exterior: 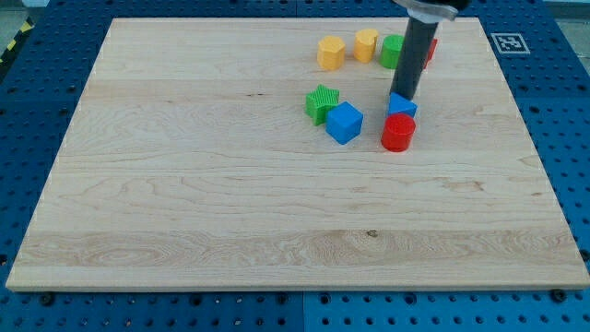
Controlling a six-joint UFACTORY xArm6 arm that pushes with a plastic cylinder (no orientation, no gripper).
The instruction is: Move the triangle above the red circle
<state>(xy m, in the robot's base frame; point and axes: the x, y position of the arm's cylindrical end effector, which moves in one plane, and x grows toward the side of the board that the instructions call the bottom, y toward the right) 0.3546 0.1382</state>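
A blue triangle block [402, 106] lies right above the red circle block [398, 134], touching it, at the view's upper right of the wooden board [184, 203]. My tip [406, 97] rests at the triangle's top edge, on its far side from the red circle. The dark rod rises from there toward the view's top.
A blue cube [344, 123] and a green star block [322, 102] sit left of the red circle. A yellow hexagon block [331, 53], a yellow block [366, 43], a green block [393, 51] and a red block [430, 50], partly hidden by the rod, lie near the board's top edge.
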